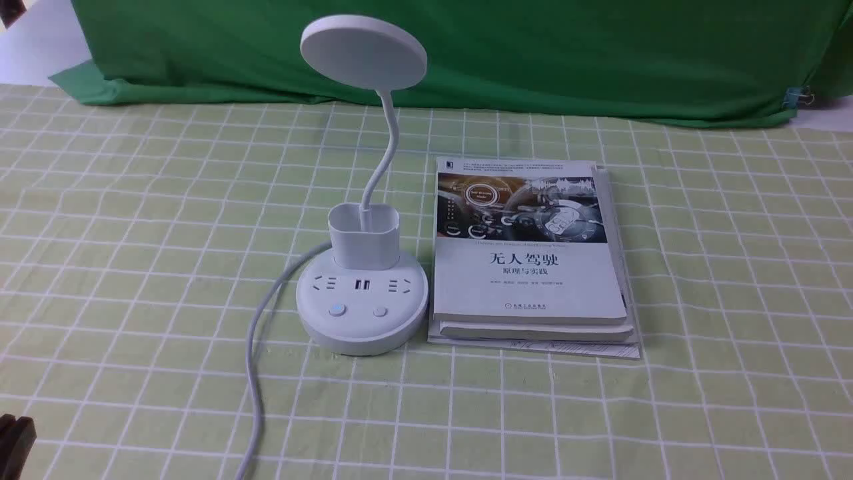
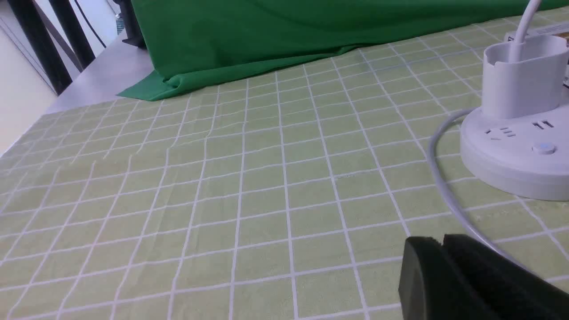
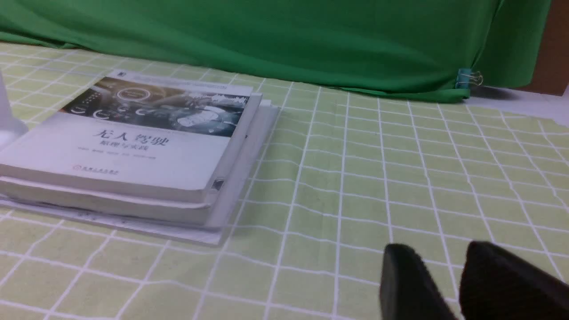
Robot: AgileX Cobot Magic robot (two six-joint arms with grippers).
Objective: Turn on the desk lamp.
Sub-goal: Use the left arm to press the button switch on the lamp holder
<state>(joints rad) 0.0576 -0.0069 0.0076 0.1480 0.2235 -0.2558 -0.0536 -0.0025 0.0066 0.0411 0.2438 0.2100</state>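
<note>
The white desk lamp (image 1: 362, 313) stands mid-table, its disc head (image 1: 363, 52) on a thin bent neck rising from a cup holder (image 1: 363, 237). The round base has sockets and two buttons (image 1: 337, 310); the left one has a bluish tint. In the left wrist view the base (image 2: 515, 155) and one button (image 2: 544, 148) show. My left gripper (image 2: 442, 242) is shut and empty, well above the cloth, short of the base and beside the cord (image 2: 444, 186); a corner of it shows in the front view (image 1: 13, 437). My right gripper (image 3: 438, 253) is slightly open and empty, near the books.
A stack of books (image 1: 530, 253) lies against the lamp's right side and also shows in the right wrist view (image 3: 133, 146). The white cord (image 1: 256, 347) curves from the base to the front edge. A green backdrop cloth (image 1: 466, 53) hangs at the back, held by a clip (image 1: 796, 98).
</note>
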